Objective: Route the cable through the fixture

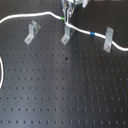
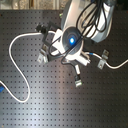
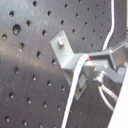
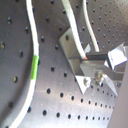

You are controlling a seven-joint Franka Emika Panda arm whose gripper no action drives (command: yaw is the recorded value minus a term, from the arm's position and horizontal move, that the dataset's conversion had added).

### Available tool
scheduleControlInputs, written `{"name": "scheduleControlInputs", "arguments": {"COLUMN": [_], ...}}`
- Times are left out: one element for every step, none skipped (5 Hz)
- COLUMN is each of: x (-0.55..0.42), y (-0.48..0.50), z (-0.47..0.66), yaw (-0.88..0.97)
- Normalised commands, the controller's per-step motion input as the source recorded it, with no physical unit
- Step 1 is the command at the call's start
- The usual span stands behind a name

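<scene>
First exterior view: pincer [image 1: 67, 11] pinches the cable [image 1: 30, 16] by its green band [image 1: 62, 18], just above the middle clip [image 1: 66, 34]. Threading looks underway; next, lowering the cable into that clip.

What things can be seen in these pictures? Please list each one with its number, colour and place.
cable: one, white, running across the far side of the board past the brackets in the first exterior view
green band: one, on the cable left of the fingers
blue band: one, on the cable between the middle and right brackets
brackets: three, grey metal, in a row
board: one, black, perforated
fingers: one pair, above the middle bracket
</scene>
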Motion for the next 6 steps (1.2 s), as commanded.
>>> {"name": "scheduleControlInputs", "arguments": {"x": [-0.278,-0.365,-0.148,-0.019,-0.142,-0.263], "y": [-0.013,0.2,0.085,-0.095,-0.131,-0.153], "z": [-0.24,-0.23,-0.17,-0.12,0.0,0.0], "yaw": [0.46,0.48,0.66,0.76,0.62,0.44]}}
